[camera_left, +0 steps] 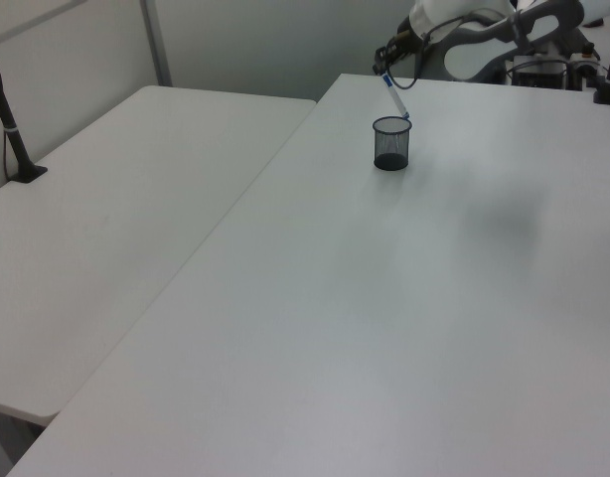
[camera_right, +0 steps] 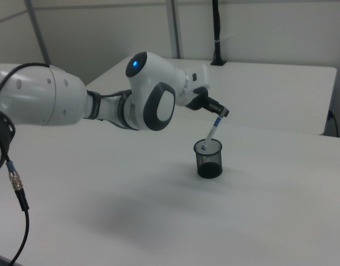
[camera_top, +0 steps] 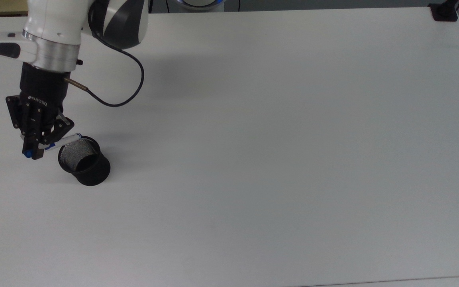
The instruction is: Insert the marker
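Observation:
My gripper point(camera_top: 33, 152) is shut on the upper part of the marker point(camera_top: 68, 139), a slim white pen with blue ends. The marker point(camera_right: 212, 132) hangs tilted, and its lower blue tip is at the mouth of the black mesh cup point(camera_right: 208, 158). The cup point(camera_top: 84, 160) stands upright near the top view's left side of the white table point(camera_top: 253, 139). In the left view the gripper point(camera_left: 384, 74) is above and just behind the cup point(camera_left: 391, 143), with the marker point(camera_left: 396, 101) slanting down to its rim. The gripper point(camera_right: 222, 114) is up and to the right view's right of the cup.
A black cable point(camera_top: 128, 93) loops from the wrist over the table. A black clamp point(camera_top: 444, 12) sits on the far right corner in the top view. A second white table point(camera_left: 106, 199) with a black post point(camera_left: 9, 119) adjoins on the left view's left.

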You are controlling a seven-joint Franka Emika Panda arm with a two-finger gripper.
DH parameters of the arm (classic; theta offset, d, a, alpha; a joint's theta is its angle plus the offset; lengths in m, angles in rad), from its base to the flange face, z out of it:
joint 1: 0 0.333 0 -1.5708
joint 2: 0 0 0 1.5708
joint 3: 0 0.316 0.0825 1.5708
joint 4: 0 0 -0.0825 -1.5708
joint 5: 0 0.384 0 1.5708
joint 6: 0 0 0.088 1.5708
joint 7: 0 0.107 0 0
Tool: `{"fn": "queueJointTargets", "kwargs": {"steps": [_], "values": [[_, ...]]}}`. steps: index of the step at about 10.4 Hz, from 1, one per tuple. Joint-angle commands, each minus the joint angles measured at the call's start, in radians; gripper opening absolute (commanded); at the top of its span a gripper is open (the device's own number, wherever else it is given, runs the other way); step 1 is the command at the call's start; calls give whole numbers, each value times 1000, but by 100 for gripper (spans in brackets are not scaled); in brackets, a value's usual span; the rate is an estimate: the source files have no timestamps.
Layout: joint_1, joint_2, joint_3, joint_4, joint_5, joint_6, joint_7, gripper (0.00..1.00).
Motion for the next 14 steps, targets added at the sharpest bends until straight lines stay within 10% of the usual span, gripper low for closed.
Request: {"fn": "queueJointTargets", "kwargs": {"steps": [1, 3, 4, 5, 14], "values": [[-9, 61, -4, 5, -52, 105, 28, 20], [-7, 65, -2, 5, -49, 112, 28, 36], [-7, 63, -1, 5, -48, 110, 28, 91], [-1, 59, -1, 4, -43, 106, 30, 100], [262, -222, 39, 5, 38, -680, 111, 100]]}}
